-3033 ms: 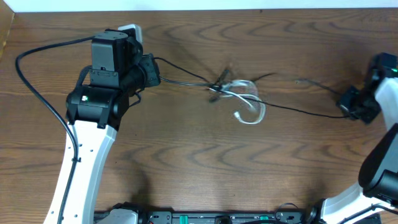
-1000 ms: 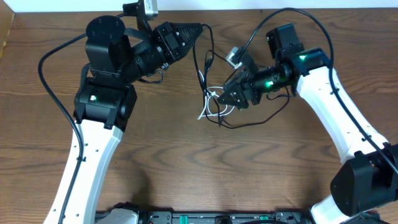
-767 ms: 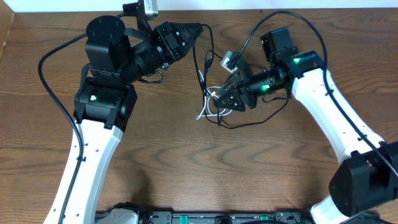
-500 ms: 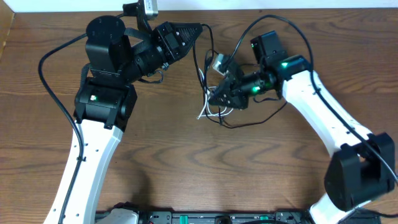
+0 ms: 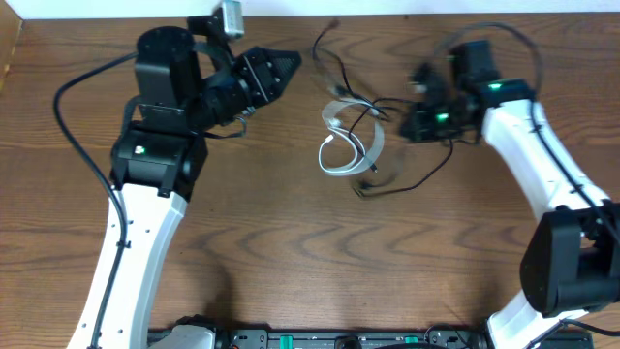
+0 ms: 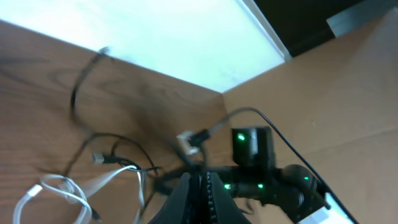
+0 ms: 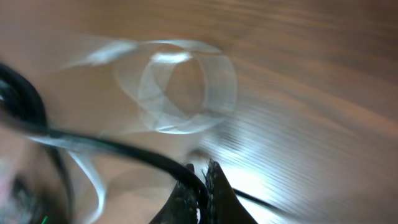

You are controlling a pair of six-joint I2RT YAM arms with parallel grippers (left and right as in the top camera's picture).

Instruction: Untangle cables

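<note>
Left gripper (image 5: 291,60) hangs at ten o'clock from the tangle, jaws clenched, and nothing shows between them, so it reads as an empty hand on the move rather than a grip. Over at three o'clock the right gripper (image 5: 407,124) is pinched shut on the thin black cord (image 7: 93,144), which runs straight into its fingertips: a hold made for drawing that strand sideways. The thin white cord (image 5: 341,153) lies looped mid-table on the brown wooden tabletop (image 5: 291,252), black strands crossing it, so the pair is not yet separated.

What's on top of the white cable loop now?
The black cable crosses over the white cable at its upper right. Whether it also passes underneath is not visible.
</note>
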